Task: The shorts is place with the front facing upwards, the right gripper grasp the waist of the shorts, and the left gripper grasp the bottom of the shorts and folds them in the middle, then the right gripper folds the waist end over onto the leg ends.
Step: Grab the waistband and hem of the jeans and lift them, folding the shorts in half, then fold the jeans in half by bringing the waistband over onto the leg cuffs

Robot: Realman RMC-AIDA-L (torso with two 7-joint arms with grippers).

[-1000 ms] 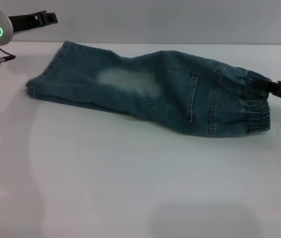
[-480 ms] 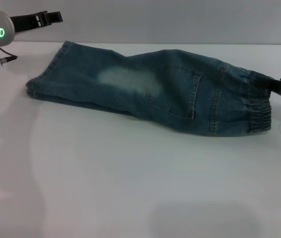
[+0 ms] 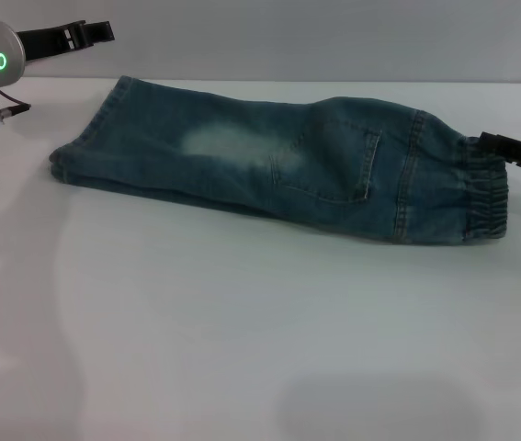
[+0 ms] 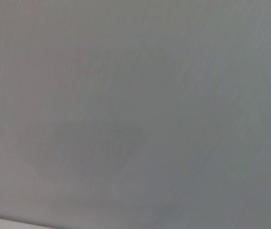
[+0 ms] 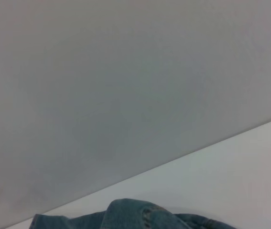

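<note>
At the waist of the shorts, right hand lets go; left hand unclear.

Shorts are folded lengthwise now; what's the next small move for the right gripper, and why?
Probably let go of the waistband and back away. The right gripper sits at the waistband, the shorts lie doubled and flat, and the left gripper hangs clear above the far-left corner.
</note>
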